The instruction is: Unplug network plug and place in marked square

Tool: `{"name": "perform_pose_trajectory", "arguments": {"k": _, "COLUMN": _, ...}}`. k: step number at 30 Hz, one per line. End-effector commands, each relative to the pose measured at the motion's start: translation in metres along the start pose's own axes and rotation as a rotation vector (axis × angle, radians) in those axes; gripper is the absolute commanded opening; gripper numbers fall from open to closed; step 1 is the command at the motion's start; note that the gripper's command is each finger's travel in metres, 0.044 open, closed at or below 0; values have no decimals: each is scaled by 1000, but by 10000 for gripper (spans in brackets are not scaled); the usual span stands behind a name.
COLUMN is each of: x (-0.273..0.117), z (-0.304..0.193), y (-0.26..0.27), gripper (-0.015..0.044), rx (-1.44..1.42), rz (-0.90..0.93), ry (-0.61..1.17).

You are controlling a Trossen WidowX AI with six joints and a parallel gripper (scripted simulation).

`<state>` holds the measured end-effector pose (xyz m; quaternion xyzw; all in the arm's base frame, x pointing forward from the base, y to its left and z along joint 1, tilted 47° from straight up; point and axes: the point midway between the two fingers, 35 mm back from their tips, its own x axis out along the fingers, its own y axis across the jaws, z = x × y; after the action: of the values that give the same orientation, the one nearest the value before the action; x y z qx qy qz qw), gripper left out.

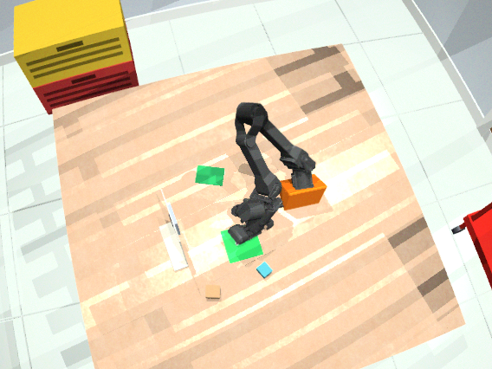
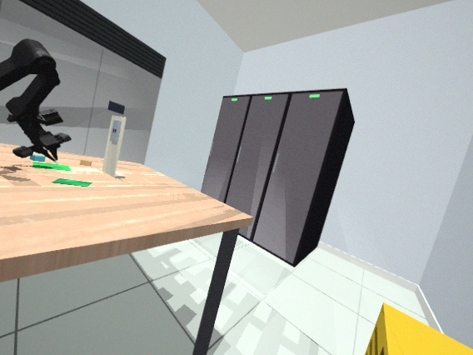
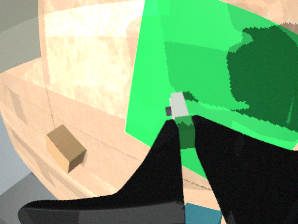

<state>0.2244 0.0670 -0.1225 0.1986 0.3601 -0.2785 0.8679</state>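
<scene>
My gripper (image 3: 181, 125) (image 2: 55, 158) points down and is shut on the small pale grey plug (image 3: 179, 105). The plug sticks out past the fingertips, with a small dark part on its side. It is over the larger bright green square (image 1: 249, 252) (image 2: 47, 166) (image 3: 150, 85), low down; whether it touches the surface I cannot tell. In the top view the plug is hidden under the hand. The upright whitish panel (image 1: 174, 251) (image 2: 110, 152) stands apart from the hand, with its grey socket plate (image 1: 172, 218) (image 2: 115, 132) facing the arm's side.
A smaller green patch (image 1: 210, 176) (image 2: 72, 182) lies on the table. A tan block (image 1: 212, 291) (image 2: 85, 162) (image 3: 66, 148) and a blue block (image 1: 264, 269) (image 2: 37, 157) (image 3: 202, 213) lie near the larger square. The arm stands on an orange base (image 1: 303, 196).
</scene>
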Motion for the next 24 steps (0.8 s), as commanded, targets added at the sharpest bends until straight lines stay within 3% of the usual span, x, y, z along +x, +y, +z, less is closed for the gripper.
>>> {"name": "perform_pose_trajectory", "arguments": {"k": 1, "x": 3, "z": -1, "y": -7, "gripper": 0, "rx": -10, "rz": -6, "ry": 4}}
{"name": "perform_pose_trajectory", "arguments": {"k": 22, "x": 6, "z": 2, "y": -7, "gripper": 0, "rx": -5, "rz": -5, "ry": 0}}
{"name": "perform_pose_trajectory", "arguments": {"k": 24, "x": 6, "z": 2, "y": -7, "gripper": 53, "rx": -5, "rz": -5, "ry": 0}}
